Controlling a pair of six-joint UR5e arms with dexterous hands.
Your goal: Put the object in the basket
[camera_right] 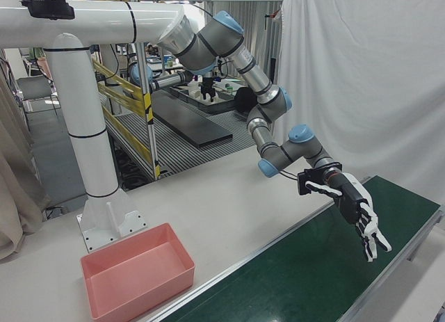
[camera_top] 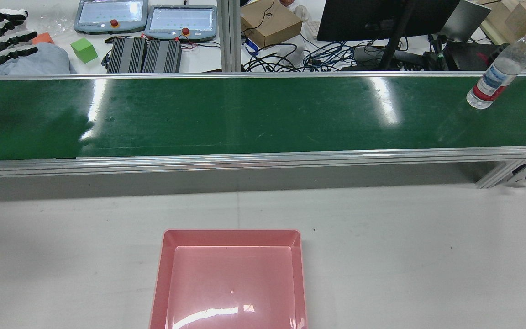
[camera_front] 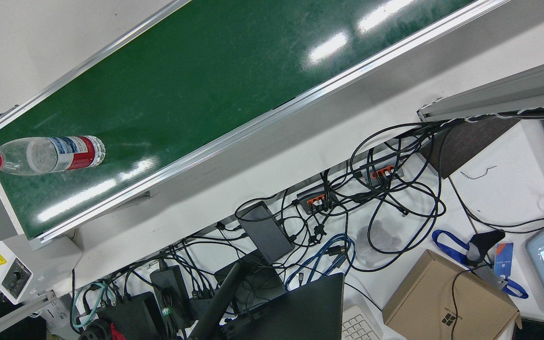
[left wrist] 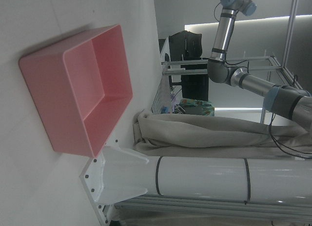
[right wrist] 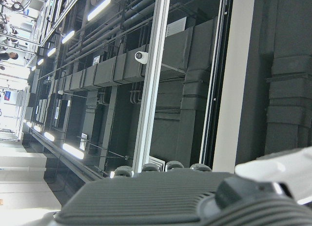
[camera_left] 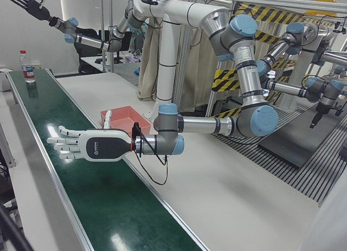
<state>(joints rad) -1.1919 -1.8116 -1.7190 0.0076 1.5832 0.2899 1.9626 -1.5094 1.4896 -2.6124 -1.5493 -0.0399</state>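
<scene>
So, bottle: water bottle [camera_top: 500, 68] upright on conveyor belt [camera_top: 244, 114], 2 o'clock, rear view.
Basket: pink basket [camera_top: 231, 233], 6 o'clock, empty.
Left hand [camera_left: 76, 144]: splayed, empty.
Right hand [camera_left: 30, 2]: splayed, empty, high.
Tip: lower right hand, wrap the label.

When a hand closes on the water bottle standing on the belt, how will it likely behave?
The water bottle is tall and narrow and stands upright on the green belt, so a sideways nudge would probably tip it. It looks nearly empty, so likely light. Its clear thin wall may dent and slip in a firm grip.
</scene>
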